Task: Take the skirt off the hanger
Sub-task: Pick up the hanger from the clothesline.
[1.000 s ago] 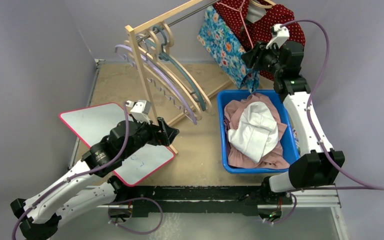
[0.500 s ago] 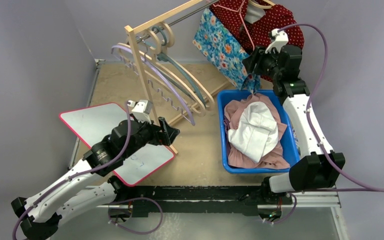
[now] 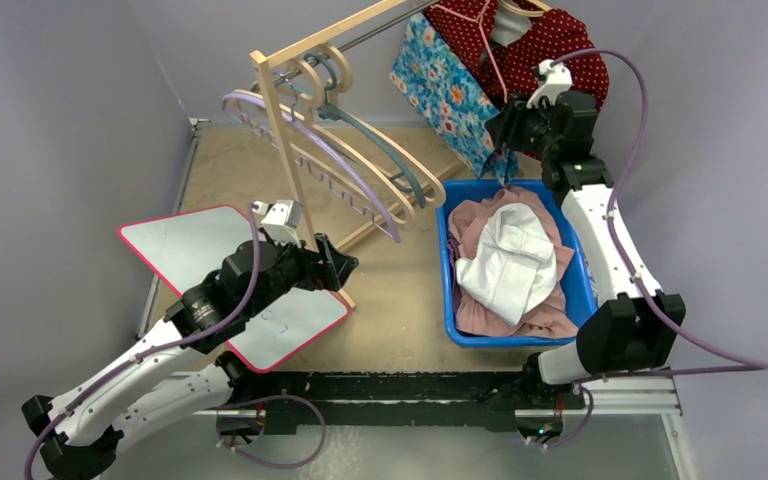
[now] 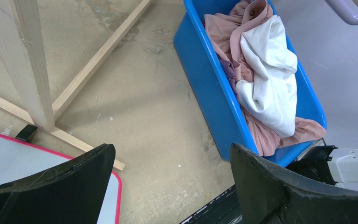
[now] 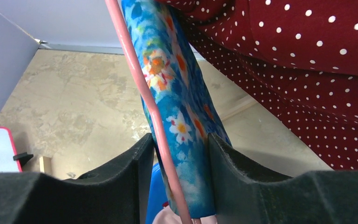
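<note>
Skirt (image 3: 445, 88), blue floral, is hung on the pink hanger (image 5: 139, 77) at the far right end of the rack (image 3: 280, 130), above the blue bin (image 3: 445, 275). Right hand (image 5: 179, 142) is clamped on a bunched fold of it. The hanger's wire is caught between the same fingers, against the left one. Left hand (image 4: 171, 156) is spread wide with nothing held, parked well above the table (image 3: 400, 300) beside the rack's post.

Risks, as judged from here:
- Wire is pinched with the cloth — a pull would likely drag hanger and skirt together, so nothing is freed, or the hook is lifted off the rail.
- Rack looks light. It could be tipped by a sideways tug, and no bracing is given by the left hand.
- Red dotted garment (image 5: 307, 70) is hung just behind, touching — it could be snagged and dragged along.
- Only a loose fold is gripped, so cloth may be lost from the fingers.
- How the skirt is fixed to the hanger cannot be told.
</note>
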`<state>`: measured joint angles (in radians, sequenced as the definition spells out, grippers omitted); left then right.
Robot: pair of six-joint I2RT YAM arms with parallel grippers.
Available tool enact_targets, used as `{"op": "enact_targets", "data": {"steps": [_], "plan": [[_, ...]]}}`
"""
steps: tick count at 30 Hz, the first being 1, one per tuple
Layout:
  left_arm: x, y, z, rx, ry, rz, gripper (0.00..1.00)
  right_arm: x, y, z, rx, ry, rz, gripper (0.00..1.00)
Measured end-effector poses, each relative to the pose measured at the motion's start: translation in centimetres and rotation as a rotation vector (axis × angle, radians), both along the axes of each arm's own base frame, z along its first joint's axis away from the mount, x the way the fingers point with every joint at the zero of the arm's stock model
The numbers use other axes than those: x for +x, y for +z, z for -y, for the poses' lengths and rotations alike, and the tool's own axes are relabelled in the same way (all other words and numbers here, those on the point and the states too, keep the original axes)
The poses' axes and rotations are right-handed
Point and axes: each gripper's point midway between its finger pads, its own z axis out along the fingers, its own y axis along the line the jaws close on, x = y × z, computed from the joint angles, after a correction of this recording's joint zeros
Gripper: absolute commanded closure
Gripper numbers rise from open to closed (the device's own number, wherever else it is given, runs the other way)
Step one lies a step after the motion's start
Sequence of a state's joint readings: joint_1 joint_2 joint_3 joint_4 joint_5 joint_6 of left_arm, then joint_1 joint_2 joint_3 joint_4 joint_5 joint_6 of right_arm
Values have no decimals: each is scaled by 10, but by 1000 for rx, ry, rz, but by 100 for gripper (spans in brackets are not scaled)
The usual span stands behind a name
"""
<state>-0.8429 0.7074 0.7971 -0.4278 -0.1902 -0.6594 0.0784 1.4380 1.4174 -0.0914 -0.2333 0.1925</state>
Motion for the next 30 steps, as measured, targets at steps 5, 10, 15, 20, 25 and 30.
{"op": "enact_targets", "data": {"steps": [5,10,15,20,25,30], "plan": [[-1,5,-5,-19,19,9,7,9,-11,-4,11,12,-16,74],[-2,11,-9,-40,36,23,6,9,-3,-16,69,63,1,89],[-1,12,-10,-40,44,25,6,-4,4,-38,173,171,24,96],[1,8,-8,-34,48,12,6,-23,16,-59,313,275,34,100],[2,6,-7,-36,51,2,6,-42,30,-76,457,370,38,100],[2,8,-6,-49,54,1,5,-60,51,-87,590,465,71,100]]}}
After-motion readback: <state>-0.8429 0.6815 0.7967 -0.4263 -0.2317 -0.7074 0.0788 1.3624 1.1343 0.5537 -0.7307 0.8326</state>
